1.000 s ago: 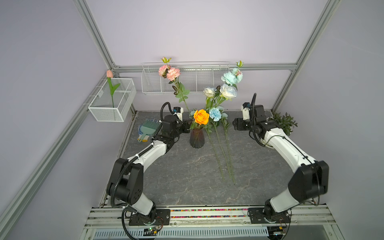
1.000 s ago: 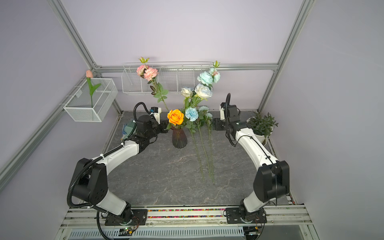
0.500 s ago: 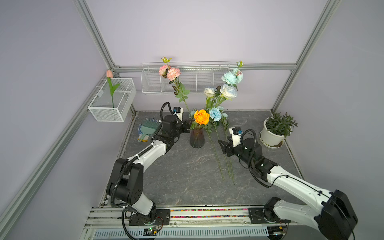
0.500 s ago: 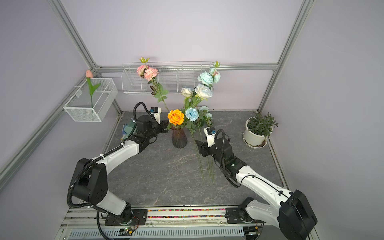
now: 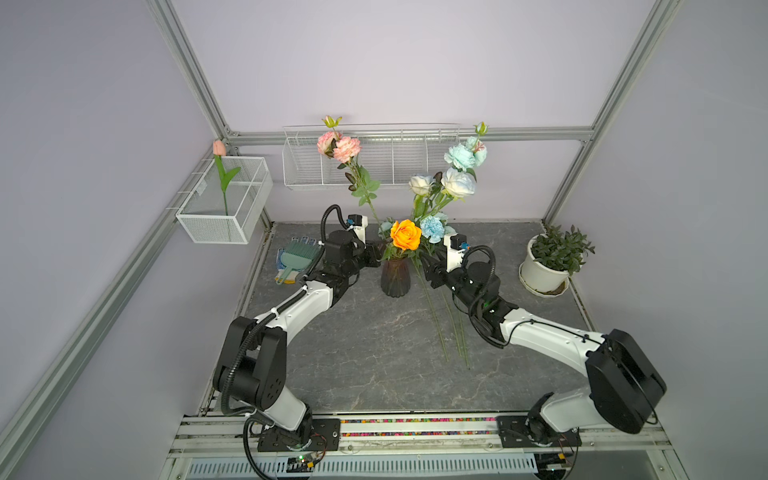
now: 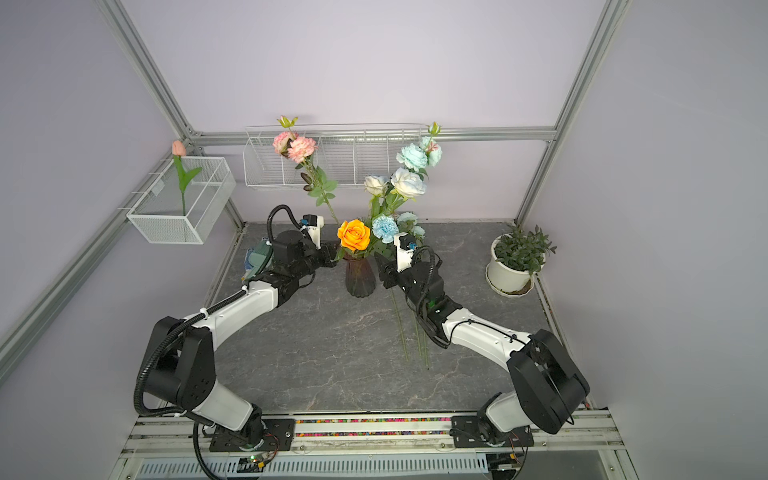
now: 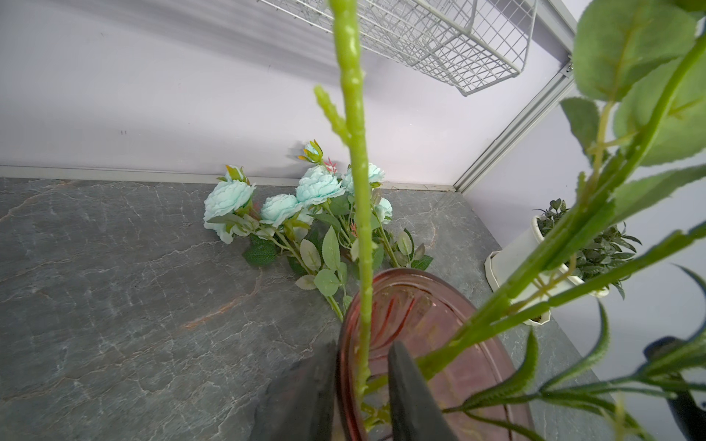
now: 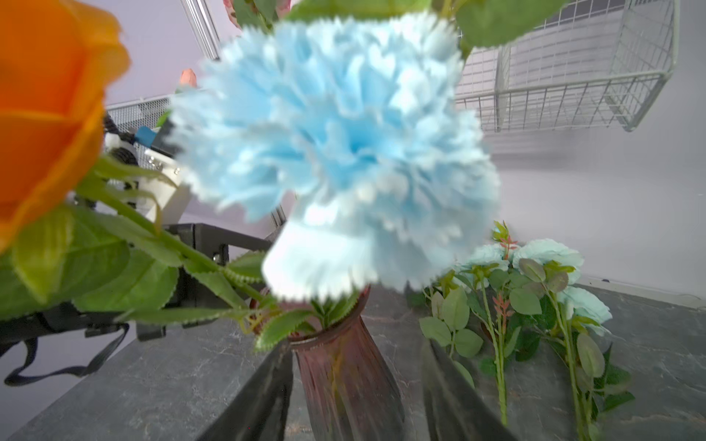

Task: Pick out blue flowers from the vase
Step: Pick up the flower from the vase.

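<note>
The dark ribbed vase (image 5: 395, 276) (image 6: 360, 278) stands mid-table and holds an orange rose (image 5: 405, 235), pink carnations (image 5: 338, 145) and blue flowers: a blue carnation (image 5: 432, 227) (image 8: 336, 145), pale roses (image 5: 457, 183) and tall aqua heads (image 5: 461, 156). More blue flowers (image 7: 275, 206) (image 8: 546, 252) lie on the table behind and right of the vase. My left gripper (image 7: 363, 345) (image 5: 376, 259) is shut on the vase rim, with a green stem beside it. My right gripper (image 8: 357, 343) (image 5: 427, 268) is open, its fingers just to the right of the vase neck.
A white plant pot (image 5: 544, 274) stands at the back right. A wire basket (image 5: 374, 166) hangs on the back wall and a mesh box (image 5: 224, 208) with a pink tulip on the left wall. Gloves and a green brush (image 5: 297, 257) lie back left.
My right arm swung from the back right round to the front right, then moved in to the vase with its jaws narrowing. The left arm stayed on the vase.
</note>
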Available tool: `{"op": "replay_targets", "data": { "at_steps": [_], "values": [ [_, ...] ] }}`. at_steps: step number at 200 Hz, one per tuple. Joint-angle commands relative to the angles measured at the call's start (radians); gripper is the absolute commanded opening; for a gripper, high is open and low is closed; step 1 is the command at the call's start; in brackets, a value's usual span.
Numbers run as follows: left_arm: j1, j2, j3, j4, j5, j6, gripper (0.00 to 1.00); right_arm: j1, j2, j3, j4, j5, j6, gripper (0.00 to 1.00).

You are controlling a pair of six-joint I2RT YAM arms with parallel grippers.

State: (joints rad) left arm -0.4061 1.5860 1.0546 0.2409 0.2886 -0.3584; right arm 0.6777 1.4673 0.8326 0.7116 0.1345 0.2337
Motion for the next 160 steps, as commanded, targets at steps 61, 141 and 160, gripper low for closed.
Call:
{"op": "replay_targets", "data": {
  "at_steps": [61,141,160],
  "values": [
    [-0.005,-0.018,-0.008,-0.059,0.02,0.018,0.27,0.006,0.087,0.108,0.073,-0.001,0.036,0.53],
    [-0.004,-0.052,-0.015,-0.1,-0.005,0.049,0.27,-0.004,0.192,0.184,0.108,0.002,0.048,0.46],
    [-0.005,-0.055,-0.015,-0.103,-0.009,0.052,0.27,-0.005,0.194,0.189,0.108,0.007,0.046,0.4]
  ]
}}
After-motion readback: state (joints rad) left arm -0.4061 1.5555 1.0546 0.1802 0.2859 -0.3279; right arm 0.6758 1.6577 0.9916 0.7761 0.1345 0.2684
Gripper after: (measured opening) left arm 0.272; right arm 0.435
